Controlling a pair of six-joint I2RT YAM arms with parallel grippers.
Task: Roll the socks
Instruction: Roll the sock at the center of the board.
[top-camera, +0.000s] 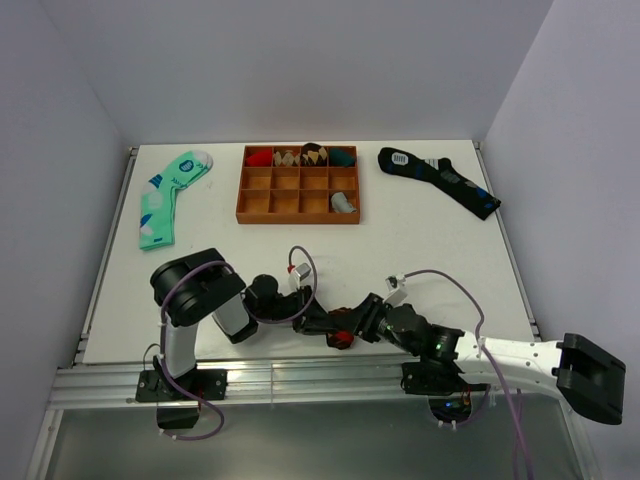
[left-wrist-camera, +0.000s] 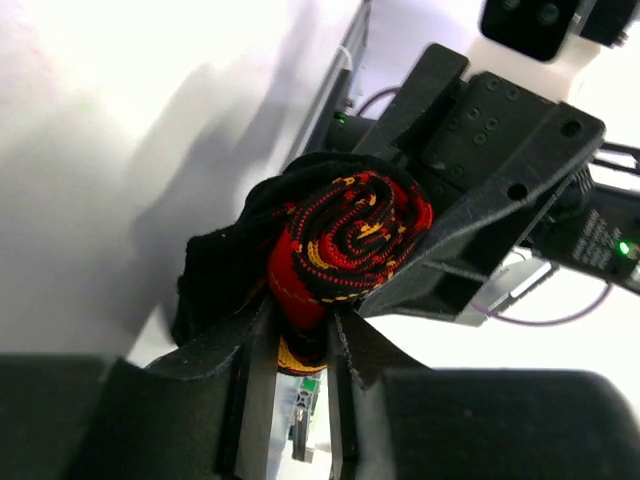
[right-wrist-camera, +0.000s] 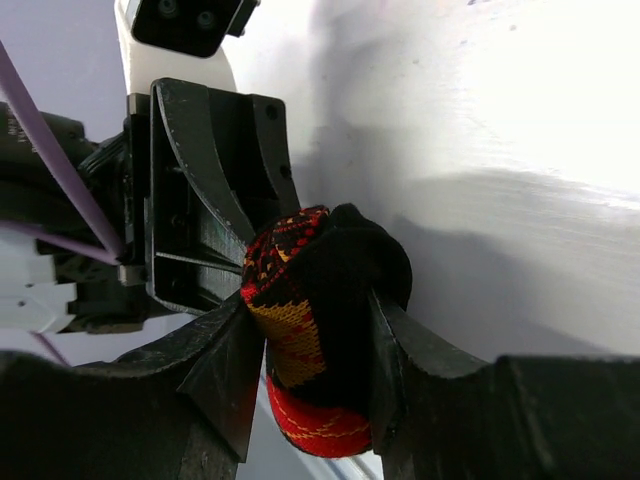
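The black argyle sock (top-camera: 341, 334) with red and orange diamonds is wound into a tight roll near the table's front edge, between both grippers. In the left wrist view the roll (left-wrist-camera: 345, 240) shows its spiral end, and my left gripper (left-wrist-camera: 300, 335) is shut on its lower part. In the right wrist view the roll (right-wrist-camera: 320, 330) sits between the fingers of my right gripper (right-wrist-camera: 310, 350), which is shut on it. The two grippers (top-camera: 322, 322) (top-camera: 352, 328) meet head-on at the roll. More argyle rolls (top-camera: 300, 156) lie in the wooden tray's back row.
The wooden tray (top-camera: 300, 186) with compartments stands at the back centre and holds several rolled socks. A mint green and white sock (top-camera: 165, 195) lies at the back left. A dark navy sock (top-camera: 440, 178) lies at the back right. White walls close in both sides.
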